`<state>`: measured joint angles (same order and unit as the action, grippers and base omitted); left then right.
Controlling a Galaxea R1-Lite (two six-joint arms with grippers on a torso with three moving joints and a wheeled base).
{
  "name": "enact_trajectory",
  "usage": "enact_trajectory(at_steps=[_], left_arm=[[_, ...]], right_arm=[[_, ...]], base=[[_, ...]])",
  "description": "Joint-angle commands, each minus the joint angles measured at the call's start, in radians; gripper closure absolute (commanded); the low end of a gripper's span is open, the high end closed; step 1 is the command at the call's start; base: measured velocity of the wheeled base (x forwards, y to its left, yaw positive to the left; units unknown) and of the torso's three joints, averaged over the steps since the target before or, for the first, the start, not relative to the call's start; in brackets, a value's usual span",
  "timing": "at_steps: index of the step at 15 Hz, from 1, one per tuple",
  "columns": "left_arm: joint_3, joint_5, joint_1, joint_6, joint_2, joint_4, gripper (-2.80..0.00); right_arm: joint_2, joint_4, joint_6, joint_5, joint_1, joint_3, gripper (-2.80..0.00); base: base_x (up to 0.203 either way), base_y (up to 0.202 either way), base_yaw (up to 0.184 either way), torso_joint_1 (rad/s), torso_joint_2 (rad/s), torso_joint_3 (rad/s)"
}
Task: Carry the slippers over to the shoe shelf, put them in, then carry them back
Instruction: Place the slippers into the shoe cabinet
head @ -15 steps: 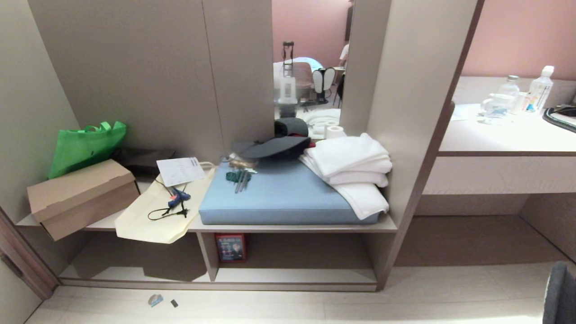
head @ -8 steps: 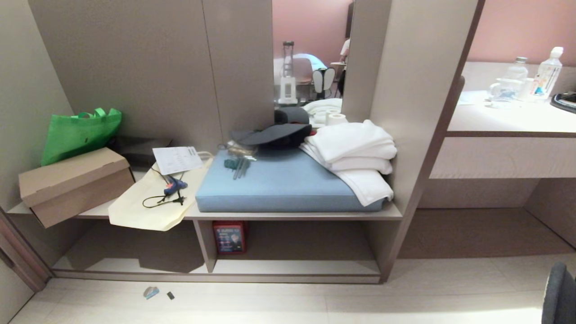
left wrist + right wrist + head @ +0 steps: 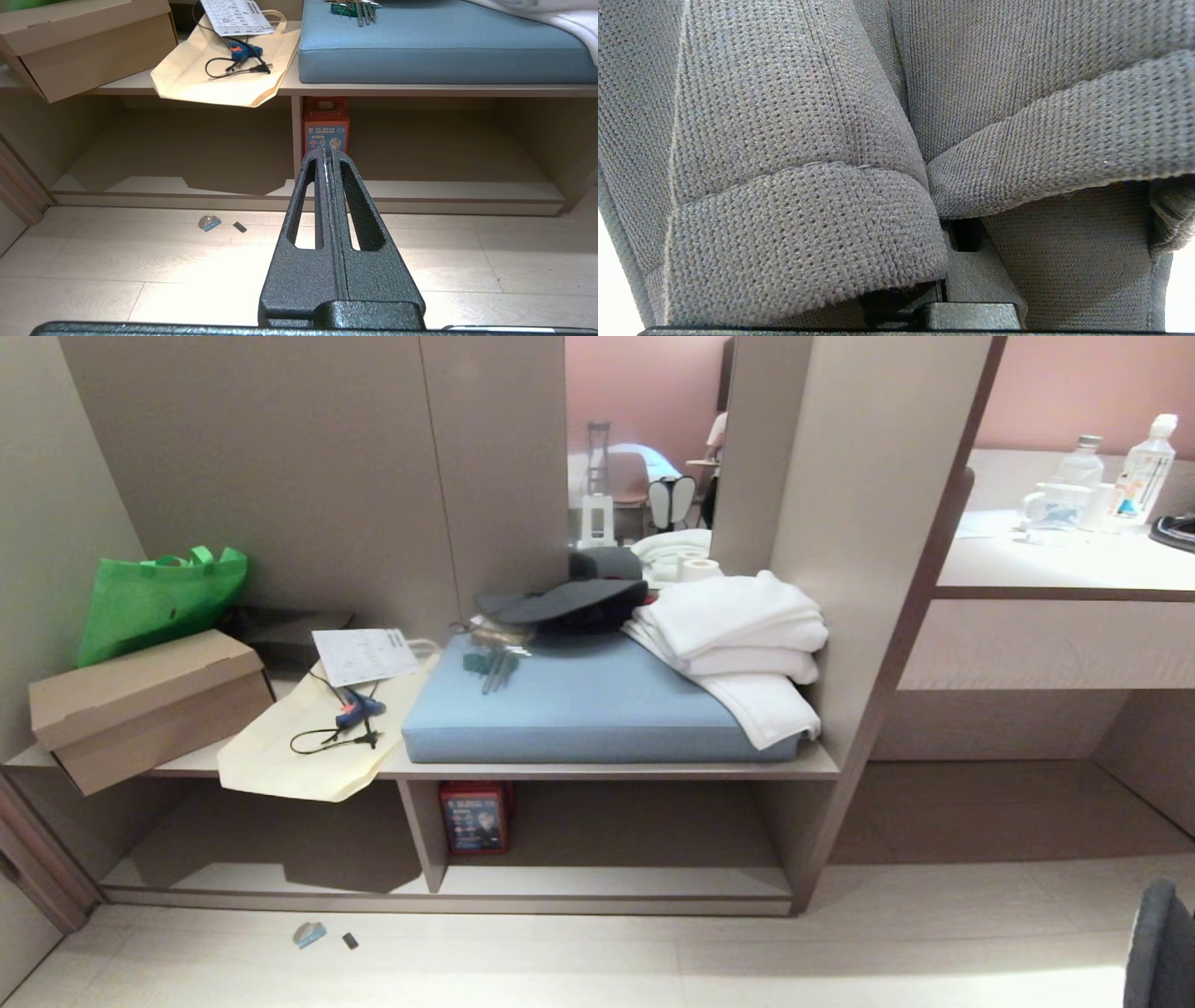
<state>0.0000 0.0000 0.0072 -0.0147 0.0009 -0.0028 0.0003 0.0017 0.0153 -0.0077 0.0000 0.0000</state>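
Right against the right wrist camera, the slippers (image 3: 798, 186) fill nearly the whole picture with grey knit fabric, two folded cuffs side by side, and the right claw's fingers are buried under that cloth; it is closed on the slippers. From the head view only a dark grey sliver (image 3: 1160, 943) shows at the lower right corner, above the pale floor, well apart from the shoe shelf (image 3: 607, 770). That view takes in the shelf's top board with its load: a blue cushion (image 3: 579, 705), folded white towels (image 3: 738, 635), a dark cap (image 3: 560, 602), a cream tote bag (image 3: 299, 747), a cardboard box (image 3: 140, 705) and a green bag (image 3: 154, 602). Both lower compartments show, with a red box (image 3: 474, 817) standing just beside the divider. Only the left wrist view shows the left claw (image 3: 328, 154), its two black fingers pressed together with nothing between them, pointing toward that red box (image 3: 325, 128) above the floor.
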Motion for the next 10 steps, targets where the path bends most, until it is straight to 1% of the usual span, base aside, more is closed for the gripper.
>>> enact_trajectory(at_steps=[1, 6, 10], left_arm=[[0.0, 0.0, 0.0, -0.001, 0.001, 0.0, 0.0], [0.0, 0.0, 0.0, -0.001, 0.001, 0.0, 0.0], [0.0, 0.0, 0.0, 0.0, 0.001, 0.0, 0.0]], right_arm=[[0.001, 0.0, 0.0, 0.0, 0.0, 0.0, 0.0], [0.001, 0.0, -0.022, 0.001, 0.0, 0.0, 0.0], [0.001, 0.0, -0.021, 0.002, 0.0, 0.0, 0.0]], base=[[0.0, 0.0, 0.0, 0.0, 0.0, 0.0], [0.0, 0.0, 0.0, 0.0, 0.0, 0.0], [0.0, 0.0, 0.0, 0.0, 0.0, 0.0]])
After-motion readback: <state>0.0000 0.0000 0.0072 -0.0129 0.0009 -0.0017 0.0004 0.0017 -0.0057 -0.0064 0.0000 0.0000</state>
